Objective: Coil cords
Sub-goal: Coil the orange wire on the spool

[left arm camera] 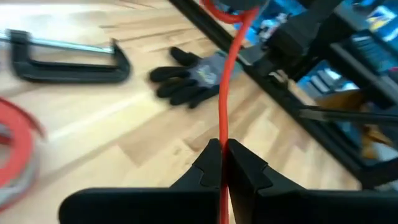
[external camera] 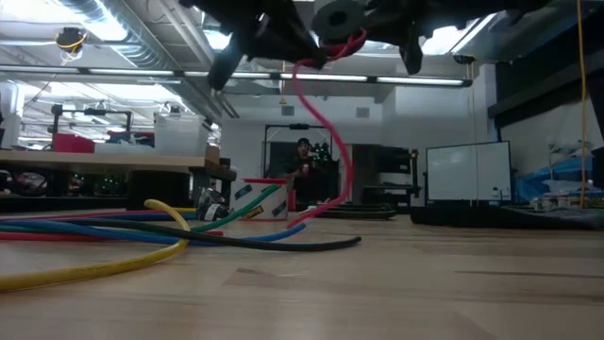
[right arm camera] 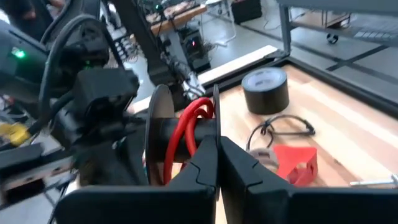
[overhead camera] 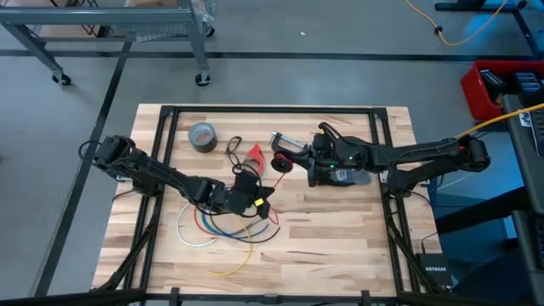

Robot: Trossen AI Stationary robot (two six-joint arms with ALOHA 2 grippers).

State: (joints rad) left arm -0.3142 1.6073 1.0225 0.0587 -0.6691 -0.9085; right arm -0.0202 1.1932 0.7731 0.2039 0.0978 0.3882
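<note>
Beyond left fingers [left arm camera: 222, 167], wrist view shows glove [left arm camera: 189, 76].

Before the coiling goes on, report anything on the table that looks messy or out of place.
A fanned bundle of coloured wires sprawls loose across the table's near side, under the left gripper. A black work glove lies on the wood beside a black clamp. Nothing looks broken or spilled.

Dark jointed arms — black fingers, green light
</note>
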